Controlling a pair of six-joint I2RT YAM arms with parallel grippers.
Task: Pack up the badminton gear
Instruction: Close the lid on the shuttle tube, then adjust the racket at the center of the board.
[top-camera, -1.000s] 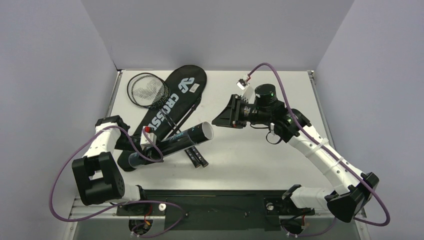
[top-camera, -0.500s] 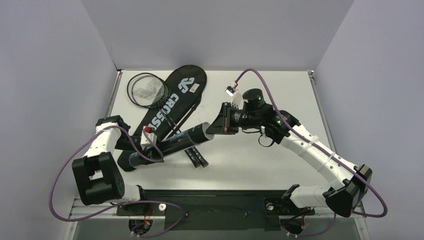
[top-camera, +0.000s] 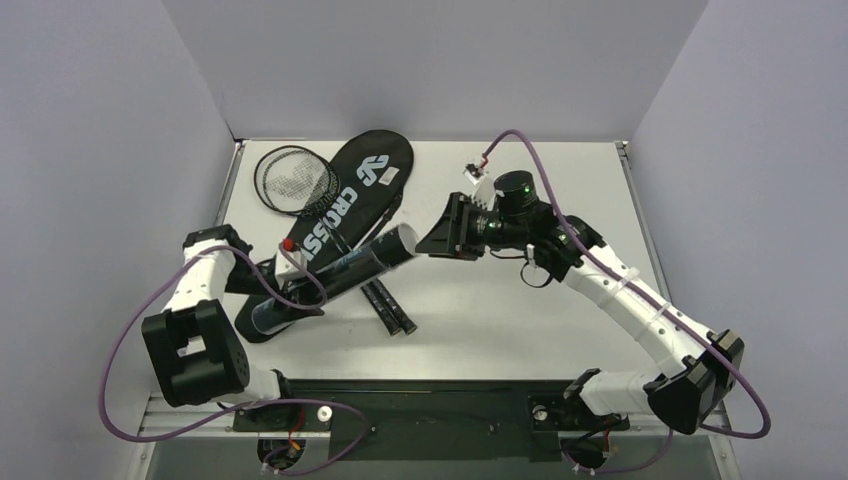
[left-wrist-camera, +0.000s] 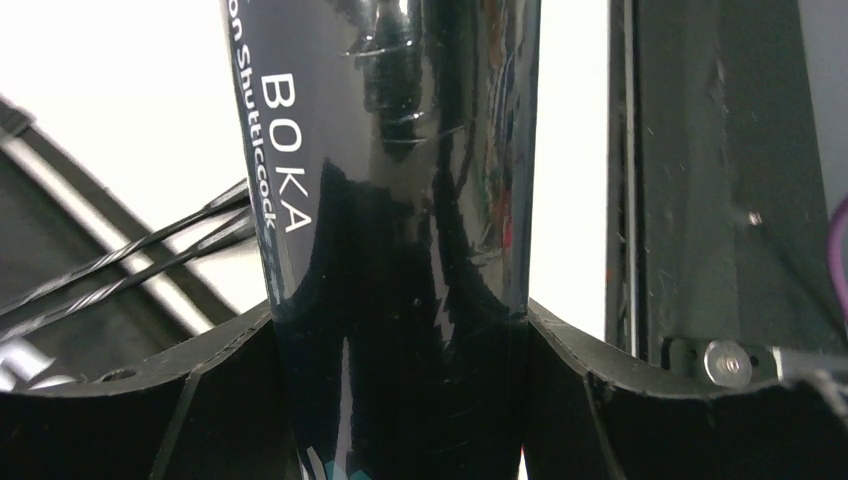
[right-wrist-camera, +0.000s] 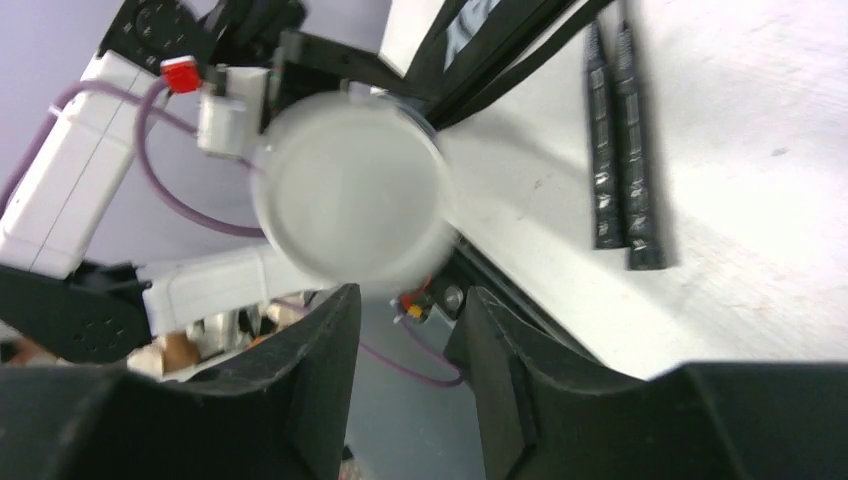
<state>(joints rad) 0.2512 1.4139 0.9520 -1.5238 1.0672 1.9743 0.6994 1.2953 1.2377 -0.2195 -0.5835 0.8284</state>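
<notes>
Snugly, clamping the black tube (top-camera: 350, 265) between left fingers (left-wrist-camera: 200, 400), hovering right fingers (right-wrist-camera: 310, 380) part-open, holding nothing, facing its white cap (right-wrist-camera: 350, 190)

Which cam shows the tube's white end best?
Right wrist: the white end faces it, large though blurred. Top external shows that end small, side-on. Left wrist shows only the black side of the tube.

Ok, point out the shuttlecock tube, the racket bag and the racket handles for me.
shuttlecock tube (top-camera: 352, 267): top view, middle of its black body.
racket bag (top-camera: 375, 170): top view, wide end by the logo.
racket handles (right-wrist-camera: 600, 150): right wrist view, wrapped grip of one handle.
</notes>
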